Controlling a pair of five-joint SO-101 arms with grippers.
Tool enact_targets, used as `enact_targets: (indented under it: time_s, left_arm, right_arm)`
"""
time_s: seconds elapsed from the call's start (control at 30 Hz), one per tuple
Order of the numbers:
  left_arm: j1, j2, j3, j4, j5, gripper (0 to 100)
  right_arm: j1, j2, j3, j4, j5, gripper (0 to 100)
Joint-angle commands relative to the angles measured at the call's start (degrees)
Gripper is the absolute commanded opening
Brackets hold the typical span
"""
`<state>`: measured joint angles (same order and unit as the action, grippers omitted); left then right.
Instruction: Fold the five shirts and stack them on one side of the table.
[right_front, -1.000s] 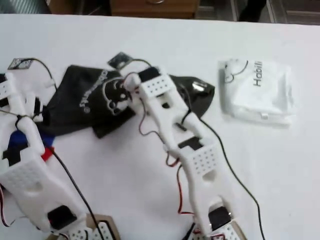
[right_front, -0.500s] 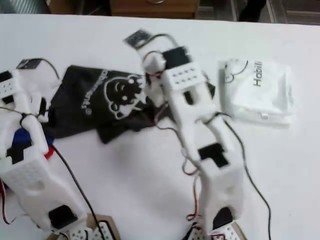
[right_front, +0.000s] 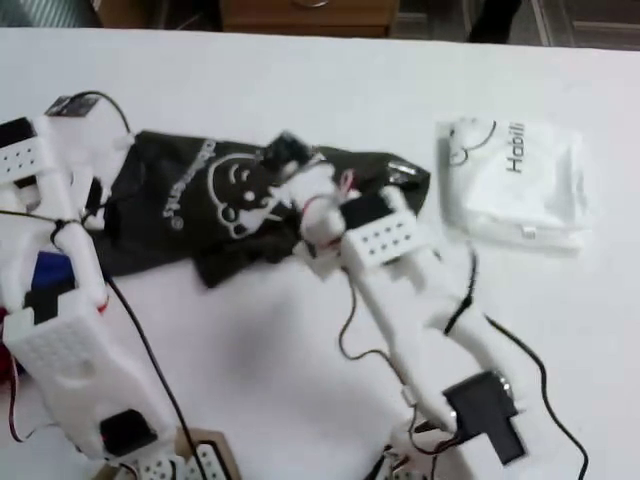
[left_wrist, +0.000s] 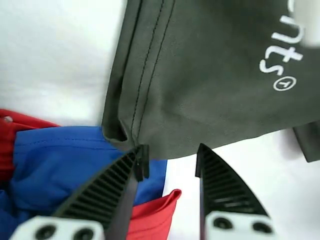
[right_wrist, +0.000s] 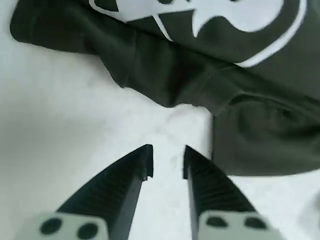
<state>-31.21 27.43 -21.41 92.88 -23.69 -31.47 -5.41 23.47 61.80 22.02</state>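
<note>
A black shirt (right_front: 200, 200) with a white print lies crumpled on the white table, left of centre. In the left wrist view my left gripper (left_wrist: 170, 155) is open, its tips at the black shirt's stitched hem (left_wrist: 145, 100). A blue shirt (left_wrist: 55, 165) and a red shirt (left_wrist: 155, 215) lie under that hem. My right gripper (right_wrist: 166, 160) hangs slightly open and empty over bare table, just short of the black shirt's folded edge (right_wrist: 165, 75). A folded white shirt (right_front: 515, 180) sits at the right.
The left arm (right_front: 60, 330) covers most of the blue shirt (right_front: 45, 270) at the table's left edge. The right arm (right_front: 400, 270) crosses the table's middle, trailing cables. Bare table (right_front: 560, 330) lies near the front right and along the far side.
The right arm swung out past the shirt's far side, then drew back toward the near side, close to the shirt's near edge. The left arm shifted slightly toward the far side.
</note>
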Motion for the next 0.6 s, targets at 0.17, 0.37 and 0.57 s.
enact_targets:
  time_s: [0.17,0.37,0.57]
  left_arm:
    - [-0.62,-0.44,-1.98,0.62,0.62,18]
    - [-1.49,-0.88,-2.33,0.62,2.46,18]
    - [-1.32,-0.70,-2.24,0.62,2.46,18]
  right_arm:
    - [-7.52,17.10,-10.20,-6.11,-1.05,16.3]
    - [-5.93,30.90,-20.57,-5.67,-1.05,18.4]
    - [-4.79,36.18,-30.33,0.57,-1.05,11.6]
